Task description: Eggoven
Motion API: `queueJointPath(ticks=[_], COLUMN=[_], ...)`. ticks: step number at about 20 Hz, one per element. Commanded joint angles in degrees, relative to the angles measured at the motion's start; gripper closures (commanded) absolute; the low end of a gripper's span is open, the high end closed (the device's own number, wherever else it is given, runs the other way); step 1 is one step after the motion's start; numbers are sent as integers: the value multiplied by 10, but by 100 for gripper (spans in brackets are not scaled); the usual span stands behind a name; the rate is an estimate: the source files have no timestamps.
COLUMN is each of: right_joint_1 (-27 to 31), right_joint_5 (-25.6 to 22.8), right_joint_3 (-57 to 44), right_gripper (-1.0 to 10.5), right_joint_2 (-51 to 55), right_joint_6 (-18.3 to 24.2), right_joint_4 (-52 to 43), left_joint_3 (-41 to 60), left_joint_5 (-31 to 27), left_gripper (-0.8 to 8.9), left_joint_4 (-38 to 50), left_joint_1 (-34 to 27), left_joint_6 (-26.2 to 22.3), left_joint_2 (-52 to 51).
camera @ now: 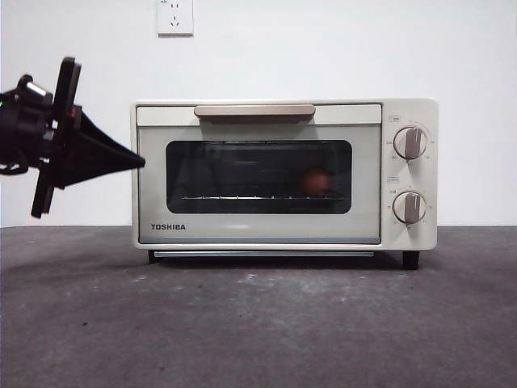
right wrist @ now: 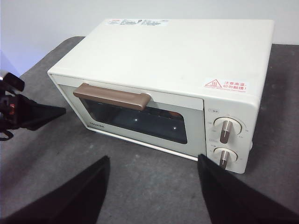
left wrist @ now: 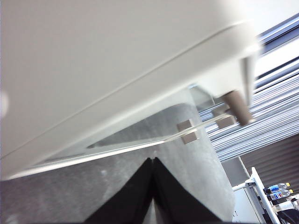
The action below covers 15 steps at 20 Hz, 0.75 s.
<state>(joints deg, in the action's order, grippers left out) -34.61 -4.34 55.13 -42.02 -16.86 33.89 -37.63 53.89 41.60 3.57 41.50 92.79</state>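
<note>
The cream TOSHIBA toaster oven (camera: 283, 174) stands in the middle of the table with its dark glass door shut. A reddish-brown egg (camera: 317, 181) lies inside on the rack, seen through the glass at the right. My left gripper (camera: 137, 163) is shut and empty, its tip at the oven's left side wall (left wrist: 103, 60). It also shows in the right wrist view (right wrist: 60, 111). My right gripper (right wrist: 152, 163) is open and empty, held above the table in front of the oven (right wrist: 163, 79), looking down on its beige handle (right wrist: 112, 96).
Two knobs (camera: 410, 143) sit on the oven's right panel. The table (camera: 258, 323) is dark grey. A white wall with a socket (camera: 174, 16) stands behind. Shelving and bottles (left wrist: 278, 191) show far off in the left wrist view.
</note>
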Motion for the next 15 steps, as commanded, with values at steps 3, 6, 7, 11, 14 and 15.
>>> queueJointPath(ticks=[3, 6, 7, 11, 14, 15], right_joint_1=[-5, -5, -5, -5, -5, -5], right_joint_5=[-2, -2, -2, -1, -1, 0], right_joint_3=[8, 8, 8, 6, -3, -9], right_gripper=[641, 641, 641, 651, 692, 701], right_joint_2=[-2, -5, -6, -10, -10, -10], right_joint_6=[3, 3, 3, 5, 6, 6], right_joint_4=[7, 21, 26, 39, 38, 35], left_joint_3=[-9, -9, -9, -9, -9, -9], left_joint_5=[-5, -46, -66, -158, -236, -258], left_gripper=[808, 808, 808, 808, 808, 808], left_joint_4=[-52, -138, -175, -321, -414, -437], left_joint_1=[9, 23, 29, 62, 92, 102], left_joint_6=[-15, -62, -83, -160, -205, -214], left_joint_2=[-63, -127, -153, -256, -327, -347])
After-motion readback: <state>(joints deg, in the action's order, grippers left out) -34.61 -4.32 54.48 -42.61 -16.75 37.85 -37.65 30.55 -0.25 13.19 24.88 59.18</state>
